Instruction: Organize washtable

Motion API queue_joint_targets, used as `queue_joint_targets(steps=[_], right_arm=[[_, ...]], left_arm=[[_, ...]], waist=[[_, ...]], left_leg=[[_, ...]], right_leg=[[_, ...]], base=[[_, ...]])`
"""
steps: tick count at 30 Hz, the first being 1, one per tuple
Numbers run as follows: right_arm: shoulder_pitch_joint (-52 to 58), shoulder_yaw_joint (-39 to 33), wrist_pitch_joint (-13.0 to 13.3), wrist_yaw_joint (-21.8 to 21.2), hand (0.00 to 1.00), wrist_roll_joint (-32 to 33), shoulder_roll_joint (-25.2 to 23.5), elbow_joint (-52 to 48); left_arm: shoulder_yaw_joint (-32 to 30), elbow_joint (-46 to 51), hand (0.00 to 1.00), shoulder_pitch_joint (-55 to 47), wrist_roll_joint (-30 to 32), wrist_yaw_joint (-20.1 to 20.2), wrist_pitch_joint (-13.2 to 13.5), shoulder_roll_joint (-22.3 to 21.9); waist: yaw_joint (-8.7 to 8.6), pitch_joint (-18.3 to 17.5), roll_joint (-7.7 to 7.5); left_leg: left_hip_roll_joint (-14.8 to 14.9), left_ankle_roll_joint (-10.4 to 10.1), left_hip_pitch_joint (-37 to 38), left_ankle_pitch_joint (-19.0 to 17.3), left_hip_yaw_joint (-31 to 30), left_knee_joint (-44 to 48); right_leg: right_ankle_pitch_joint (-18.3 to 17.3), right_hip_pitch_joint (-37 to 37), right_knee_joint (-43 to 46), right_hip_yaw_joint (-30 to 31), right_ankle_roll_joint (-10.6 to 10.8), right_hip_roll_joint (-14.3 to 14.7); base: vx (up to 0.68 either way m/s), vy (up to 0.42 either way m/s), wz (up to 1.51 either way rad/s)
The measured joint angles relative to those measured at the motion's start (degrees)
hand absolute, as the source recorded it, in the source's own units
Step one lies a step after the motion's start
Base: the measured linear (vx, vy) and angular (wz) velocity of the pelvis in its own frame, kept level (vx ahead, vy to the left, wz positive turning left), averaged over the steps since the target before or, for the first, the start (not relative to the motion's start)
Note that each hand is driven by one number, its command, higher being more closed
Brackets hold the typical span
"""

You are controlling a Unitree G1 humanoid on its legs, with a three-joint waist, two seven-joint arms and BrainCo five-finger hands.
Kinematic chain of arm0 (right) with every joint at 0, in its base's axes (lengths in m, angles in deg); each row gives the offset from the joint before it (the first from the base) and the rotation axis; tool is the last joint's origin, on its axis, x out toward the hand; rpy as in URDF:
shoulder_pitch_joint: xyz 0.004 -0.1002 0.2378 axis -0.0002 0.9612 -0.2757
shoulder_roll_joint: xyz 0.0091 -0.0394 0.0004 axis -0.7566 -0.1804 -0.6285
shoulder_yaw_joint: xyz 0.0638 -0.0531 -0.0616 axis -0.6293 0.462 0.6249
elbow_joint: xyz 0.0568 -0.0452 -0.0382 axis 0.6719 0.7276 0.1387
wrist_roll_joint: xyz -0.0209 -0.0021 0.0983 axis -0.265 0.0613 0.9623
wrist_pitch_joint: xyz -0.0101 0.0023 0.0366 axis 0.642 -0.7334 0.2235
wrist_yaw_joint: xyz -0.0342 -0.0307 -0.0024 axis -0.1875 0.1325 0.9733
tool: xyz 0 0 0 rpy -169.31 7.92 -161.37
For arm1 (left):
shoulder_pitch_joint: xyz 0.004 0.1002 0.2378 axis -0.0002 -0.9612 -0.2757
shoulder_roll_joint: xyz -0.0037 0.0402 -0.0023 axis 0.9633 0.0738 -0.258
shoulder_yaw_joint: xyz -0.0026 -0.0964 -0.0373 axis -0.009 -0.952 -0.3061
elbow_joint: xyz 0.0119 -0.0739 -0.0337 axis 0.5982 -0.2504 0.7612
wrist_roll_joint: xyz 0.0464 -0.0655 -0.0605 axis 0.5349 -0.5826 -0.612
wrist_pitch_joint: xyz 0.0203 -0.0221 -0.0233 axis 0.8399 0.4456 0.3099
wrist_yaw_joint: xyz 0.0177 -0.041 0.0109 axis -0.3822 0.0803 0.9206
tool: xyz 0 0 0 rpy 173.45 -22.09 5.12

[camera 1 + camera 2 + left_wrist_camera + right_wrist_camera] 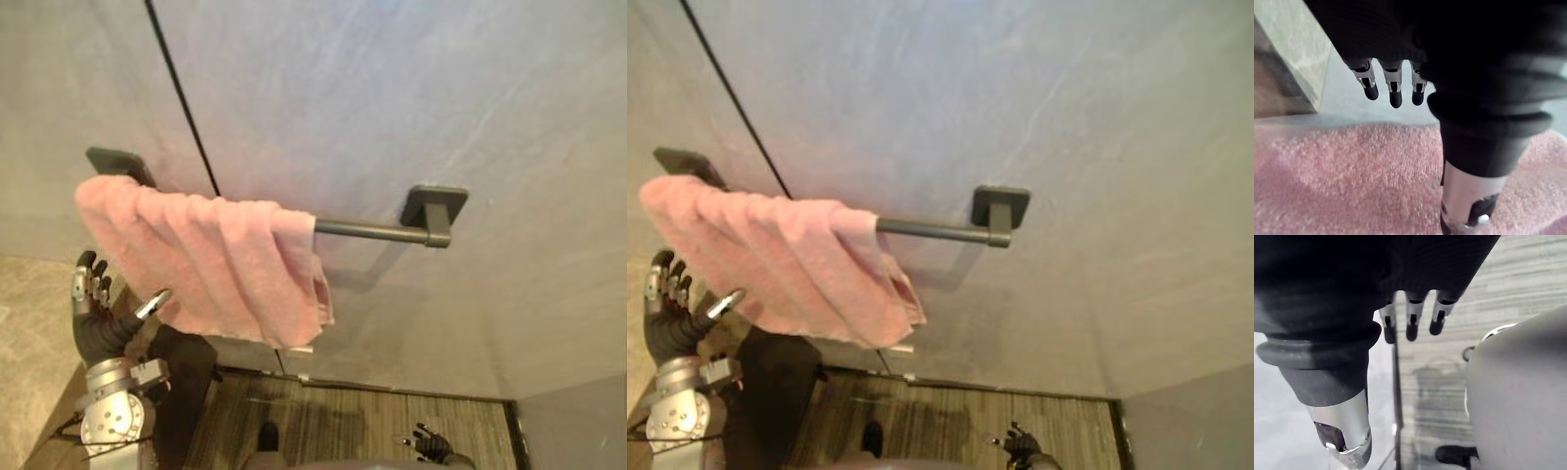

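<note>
The towel (216, 264) was plain pink. The towel bar (367, 230) and its mounts were dark grey. The wall (441, 88) was pale grey with faint cloudy streaks, cut by one thin black line (182, 98). The floor (372, 421) showed fine grey-brown stripes. The table (24, 313) looked beige and marbled, though little of it showed. The left hand (98, 333) wore a black ribbed cover, its fingers (77, 286) silver with dark tips

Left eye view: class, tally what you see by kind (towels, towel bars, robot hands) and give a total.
pink towel: 1
dark towel bar: 1
robot hands: 2, the left hand and the right hand
Total: 4
</note>
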Motion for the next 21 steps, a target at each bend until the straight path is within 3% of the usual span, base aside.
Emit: queue_joint_targets(steps=[21], right_arm=[[0.0,-3.1,0.0,0.0,0.00,0.0,0.4,1.9]], left_arm=[[4.1,-2.0,0.00,-0.2,-7.0,6.1,0.1,5.0]], waist=[[0.14,-0.3,-0.33]], left_leg=[[0.5,-0.2,0.6,-0.5,2.2,0.0]], right_leg=[[0.6,-0.6,-0.7,2.4,-0.2,0.4]], base=[[-0.01,-0.004,-0.06]])
